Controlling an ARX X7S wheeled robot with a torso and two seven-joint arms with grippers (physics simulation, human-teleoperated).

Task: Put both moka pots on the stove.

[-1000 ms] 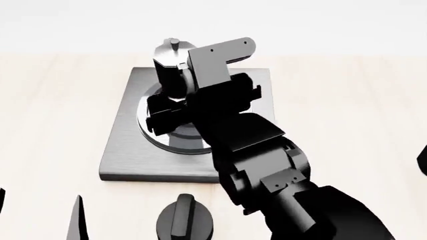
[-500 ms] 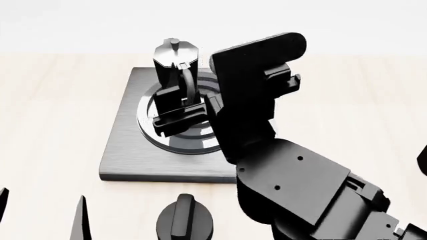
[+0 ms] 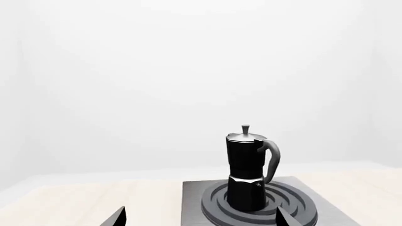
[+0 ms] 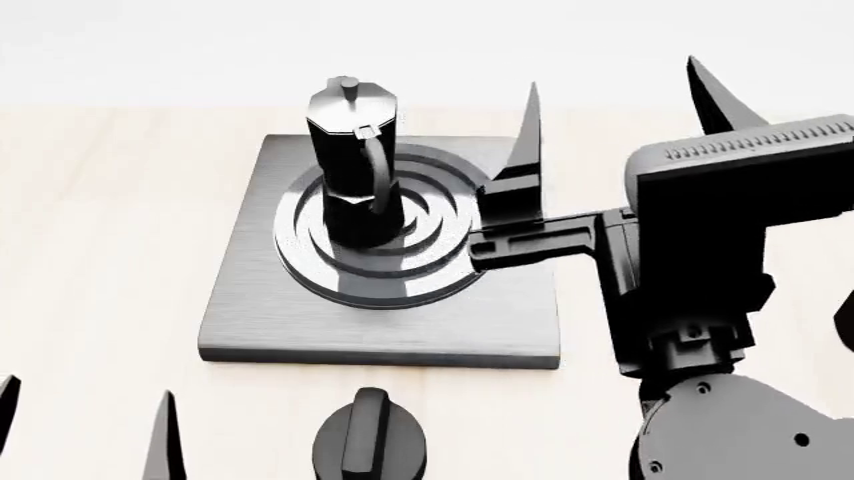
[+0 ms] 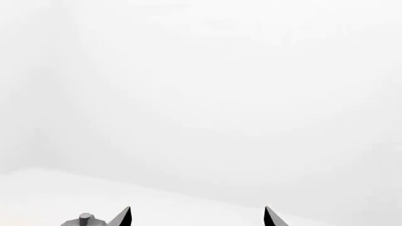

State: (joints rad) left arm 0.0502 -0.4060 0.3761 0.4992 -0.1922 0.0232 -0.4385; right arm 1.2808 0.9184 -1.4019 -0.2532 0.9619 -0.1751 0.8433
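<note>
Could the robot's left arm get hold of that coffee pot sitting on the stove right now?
Probably yes. The left gripper is open and holds nothing, and its camera looks straight at the moka pot on the stove. Only bare stove surface shows between them.

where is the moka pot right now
In the head view the moka pot stands upright on the stove, on the ring burner, left of the open right gripper, which is clear of it.
</note>
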